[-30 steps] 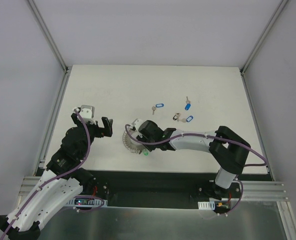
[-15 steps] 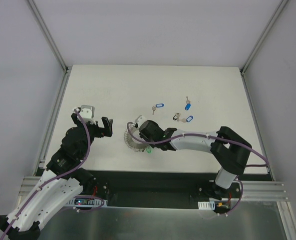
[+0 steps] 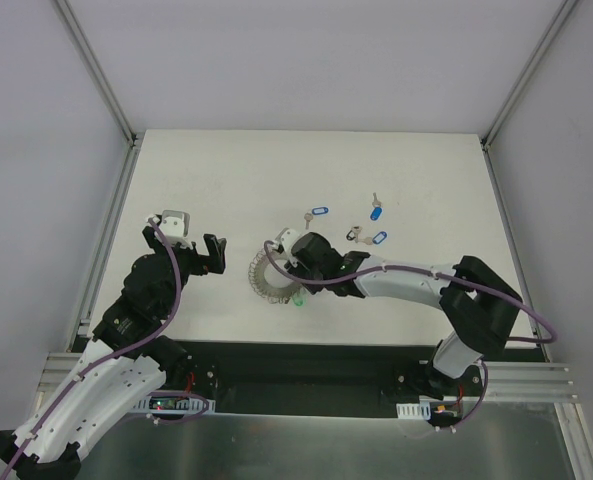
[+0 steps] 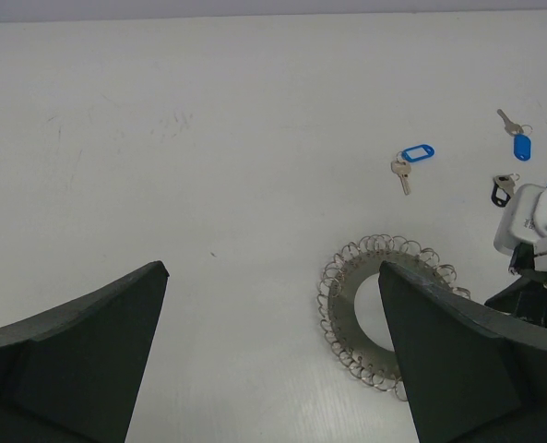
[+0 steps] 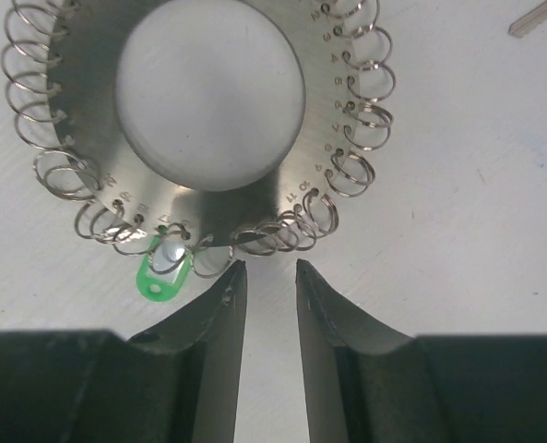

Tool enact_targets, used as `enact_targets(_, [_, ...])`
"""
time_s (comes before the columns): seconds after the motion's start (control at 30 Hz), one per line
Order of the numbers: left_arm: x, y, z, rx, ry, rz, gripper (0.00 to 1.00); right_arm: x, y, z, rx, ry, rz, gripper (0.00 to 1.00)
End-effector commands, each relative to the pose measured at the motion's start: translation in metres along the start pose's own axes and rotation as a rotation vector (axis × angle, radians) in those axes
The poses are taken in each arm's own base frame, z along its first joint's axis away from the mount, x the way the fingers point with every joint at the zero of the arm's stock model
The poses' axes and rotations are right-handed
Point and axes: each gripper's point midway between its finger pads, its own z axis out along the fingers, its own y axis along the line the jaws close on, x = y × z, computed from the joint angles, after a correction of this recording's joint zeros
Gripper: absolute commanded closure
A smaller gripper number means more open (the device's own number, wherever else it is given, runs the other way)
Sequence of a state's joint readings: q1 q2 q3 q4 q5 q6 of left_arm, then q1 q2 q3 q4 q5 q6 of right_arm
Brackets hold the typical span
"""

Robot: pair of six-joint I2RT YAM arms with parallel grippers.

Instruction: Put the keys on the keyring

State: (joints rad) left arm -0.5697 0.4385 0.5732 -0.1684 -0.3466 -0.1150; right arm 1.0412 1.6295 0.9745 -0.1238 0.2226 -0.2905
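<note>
The keyring [image 3: 260, 286] is a flat grey disc with wire coils round its rim, lying left of the table's middle. A green tag [image 5: 162, 275] hangs on one coil. My right gripper [image 5: 264, 272] is narrowly open, nothing between its fingertips, which stop just short of the coiled rim [image 5: 282, 231]. From above, the right gripper [image 3: 296, 272] sits at the keyring's right side. Three blue-tagged keys [image 3: 319, 212] [image 3: 376, 212] [image 3: 379, 238] and a dark-tagged key [image 3: 354, 234] lie loose further back. My left gripper [image 4: 271, 277] hovers wide open and empty, left of the keyring [image 4: 347, 295].
White table surface with raised rails at its left edge [image 3: 111, 235] and right edge [image 3: 511, 250]. The right arm's forearm [image 3: 406, 282] stretches across the near right part of the table. A loose key's tip [image 5: 536, 18] shows at the right wrist view's top right.
My right gripper has shifted a little to the right and back, uncovering more of the keyring. The left arm has not moved.
</note>
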Motion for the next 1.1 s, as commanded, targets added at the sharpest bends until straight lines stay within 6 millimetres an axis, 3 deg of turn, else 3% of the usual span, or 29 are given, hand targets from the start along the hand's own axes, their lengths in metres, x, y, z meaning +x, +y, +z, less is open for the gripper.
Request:
enact_targets(0.0, [-0.004, -0.006, 0.003, 0.024, -0.02, -0.009, 0.01, -0.002, 0.001, -0.001, -0.119, -0.034, 0.04, 0.7])
enact_targets(0.3, [-0.003, -0.006, 0.003, 0.023, -0.016, -0.006, 0.01, 0.001, 0.009, 0.012, -0.315, -0.071, 0.149, 0.71])
enact_targets(0.97, [-0.002, -0.006, 0.004, 0.024, -0.013, -0.005, 0.01, 0.018, 0.008, 0.036, -0.329, -0.02, 0.228, 0.72])
enact_targets(1.07, [-0.002, -0.006, 0.004, 0.024, -0.013, -0.005, 0.01, 0.018, 0.009, 0.036, -0.335, -0.02, 0.228, 0.77])
